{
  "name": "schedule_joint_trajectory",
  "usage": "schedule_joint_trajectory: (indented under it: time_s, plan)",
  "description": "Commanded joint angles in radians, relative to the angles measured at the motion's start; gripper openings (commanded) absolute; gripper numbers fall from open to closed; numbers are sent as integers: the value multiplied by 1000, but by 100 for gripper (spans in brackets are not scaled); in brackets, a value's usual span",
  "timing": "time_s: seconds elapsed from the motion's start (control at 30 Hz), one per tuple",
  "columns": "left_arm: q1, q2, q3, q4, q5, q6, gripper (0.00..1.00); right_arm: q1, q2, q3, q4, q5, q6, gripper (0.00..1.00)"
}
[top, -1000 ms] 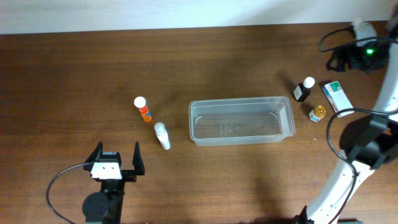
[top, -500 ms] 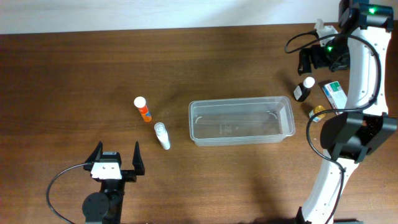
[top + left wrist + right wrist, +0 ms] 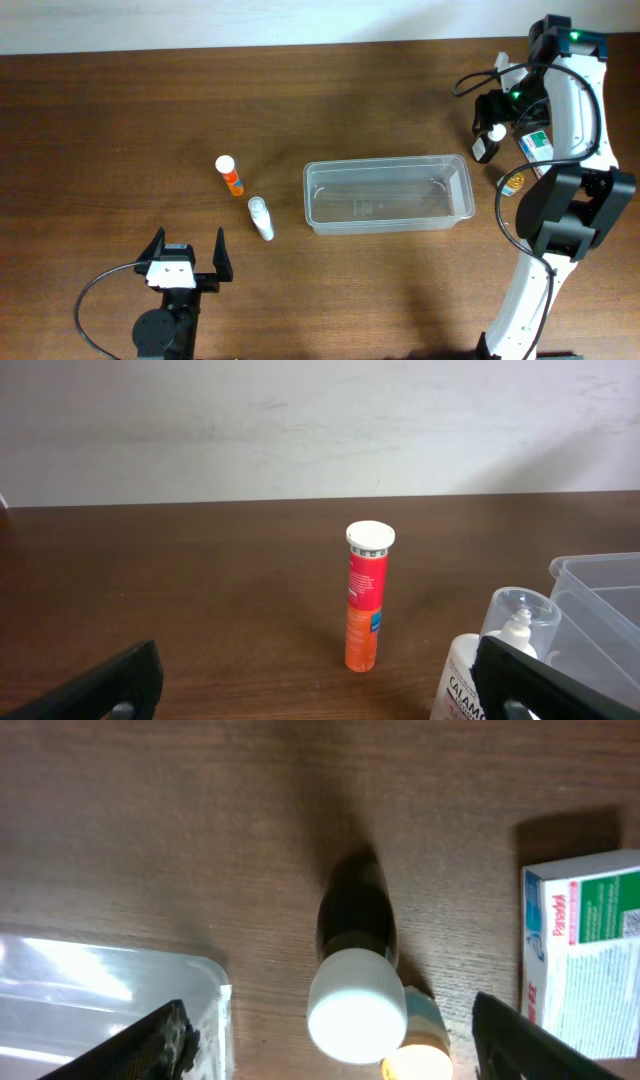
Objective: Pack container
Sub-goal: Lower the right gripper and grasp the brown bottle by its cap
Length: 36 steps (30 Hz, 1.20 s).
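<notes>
The clear plastic container [image 3: 388,225] lies empty at the table's middle; its corner shows in the right wrist view [image 3: 100,990] and the left wrist view [image 3: 600,600]. My right gripper [image 3: 497,112] is open and hovers above a dark bottle with a white cap [image 3: 488,143], which stands between the open fingers [image 3: 342,1042] in the right wrist view [image 3: 355,920]. My left gripper [image 3: 186,258] is open and empty near the front left [image 3: 315,695]. An orange tube [image 3: 231,176] [image 3: 365,600] and a white calamine bottle [image 3: 261,218] [image 3: 480,675] stand left of the container.
A white-and-green box [image 3: 537,146] [image 3: 585,960] lies right of the dark bottle. A small amber jar [image 3: 514,182] [image 3: 420,1055] stands just in front of the bottle, near the container's right end. The right arm's cable loops over the far right of the table.
My right arm has swung in from the far right edge to above the dark bottle. The left arm and the objects have not moved.
</notes>
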Motion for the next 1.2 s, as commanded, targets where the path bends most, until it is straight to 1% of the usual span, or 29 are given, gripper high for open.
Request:
schedule_joint_trajectory:
  time_s: [0.0,0.2,0.3,0.4,0.53,0.63,0.77,0.8,0.9,0.97,1.07,1.13,1.17]
  plan:
    - [4,-7,-3,-3,15,15,99,5,8,-56,31,8,10,81]
    - [4,-7,-3,-3,15,15,99,3,8,-95,75,8,9,79]
    - [4,-7,-3,-3,15,15,99,3,8,-95,85,9,9,72]
    - [4,-7,-3,-3,15,15,99,3,8,-95,92,8,9,60]
    - [4,-7,-3,-3,15,15,99,3,8,-95,92,8,9,54]
    - [4,-7,-3,-3,15,15,100,3,8,-95,92,8,10,47]
    - [4,-7,-3,-3,15,15,99,3,8,-95,92,8,10,45]
    - [4,-7,-3,-3,15,15,99,3,8,-95,90,8,10,42]
    - [4,-7,-3,-3,15,15,99,3,8,-95,76,9,10,41]
    - [4,-7,-3,-3,15,15,99,3,8,-95,68,8,10,37]
    - [4,-7,-3,-3,15,15,99,3,8,-95,65,8,10,36]
    - [4,-7,-3,-3,15,15,99,3,8,-95,65,8,10,29]
    - [4,-7,-3,-3,15,15,99,3,8,-95,65,8,10,28]
